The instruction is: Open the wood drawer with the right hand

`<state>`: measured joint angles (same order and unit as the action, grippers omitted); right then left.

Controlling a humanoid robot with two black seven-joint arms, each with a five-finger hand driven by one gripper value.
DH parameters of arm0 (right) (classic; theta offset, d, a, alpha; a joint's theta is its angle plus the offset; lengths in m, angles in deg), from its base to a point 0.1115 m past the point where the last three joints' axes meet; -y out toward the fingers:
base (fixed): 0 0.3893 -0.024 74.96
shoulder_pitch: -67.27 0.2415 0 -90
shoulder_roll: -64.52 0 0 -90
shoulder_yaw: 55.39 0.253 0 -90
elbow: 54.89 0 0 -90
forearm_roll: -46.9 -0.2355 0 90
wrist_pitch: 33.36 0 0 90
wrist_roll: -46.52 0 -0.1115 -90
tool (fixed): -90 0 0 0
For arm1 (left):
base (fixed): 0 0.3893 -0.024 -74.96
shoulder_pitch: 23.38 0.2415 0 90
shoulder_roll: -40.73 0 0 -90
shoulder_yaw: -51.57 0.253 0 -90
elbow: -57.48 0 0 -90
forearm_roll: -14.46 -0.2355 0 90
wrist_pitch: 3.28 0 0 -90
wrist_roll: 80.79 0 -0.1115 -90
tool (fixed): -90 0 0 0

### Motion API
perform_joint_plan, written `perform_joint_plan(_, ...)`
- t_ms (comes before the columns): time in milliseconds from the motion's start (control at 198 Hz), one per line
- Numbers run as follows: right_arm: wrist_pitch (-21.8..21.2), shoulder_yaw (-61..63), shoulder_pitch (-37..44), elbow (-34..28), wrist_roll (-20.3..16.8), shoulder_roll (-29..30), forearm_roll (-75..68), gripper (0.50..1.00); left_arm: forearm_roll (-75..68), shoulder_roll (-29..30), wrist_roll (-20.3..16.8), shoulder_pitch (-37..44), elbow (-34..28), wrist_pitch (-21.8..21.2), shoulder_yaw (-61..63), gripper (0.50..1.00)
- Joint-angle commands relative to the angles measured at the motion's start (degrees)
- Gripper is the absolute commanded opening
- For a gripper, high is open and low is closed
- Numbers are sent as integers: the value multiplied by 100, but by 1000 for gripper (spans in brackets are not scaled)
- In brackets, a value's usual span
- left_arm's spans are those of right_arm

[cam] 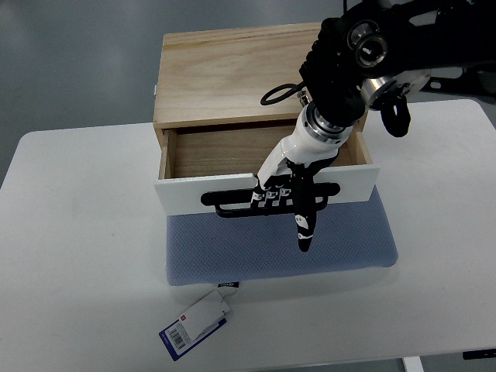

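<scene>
Clearly the wood drawer (225, 151) stands pulled out from its light wooden box (232, 74) at the far middle of the white surface (77, 232), its white front panel (194, 194) facing the robot and its long axis running left to right. The right hand (291, 194), reaching down from the upper right, has its fingers (267, 194) curled around the black handle (232, 203) on that panel, one finger pointing down past it. Below lies a blue mesh pad (232, 248) with a tag (198, 325) at its near left corner.
</scene>
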<state>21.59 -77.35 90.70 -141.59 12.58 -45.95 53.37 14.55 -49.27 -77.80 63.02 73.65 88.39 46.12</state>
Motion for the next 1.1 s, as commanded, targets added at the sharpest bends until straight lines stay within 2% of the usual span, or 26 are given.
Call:
perform_joint_plan(0,5,-1,4,4,-8,-27,13,944,0,0,0,0,0,0,0,1000)
perform_joint_plan(504,7,-1,-32,4,1,8,189,944,0,0,0,0,0,0,-8,1000)
perform_joint_plan(877,420,-1,-40,-31,1,-9,303,944,-9,0,0,0,-8,0,0,1000)
perform_joint_plan(1094,499,-1,-40,-66,9,-27,523,944,0,0,0,0,-8,0,9,1000)
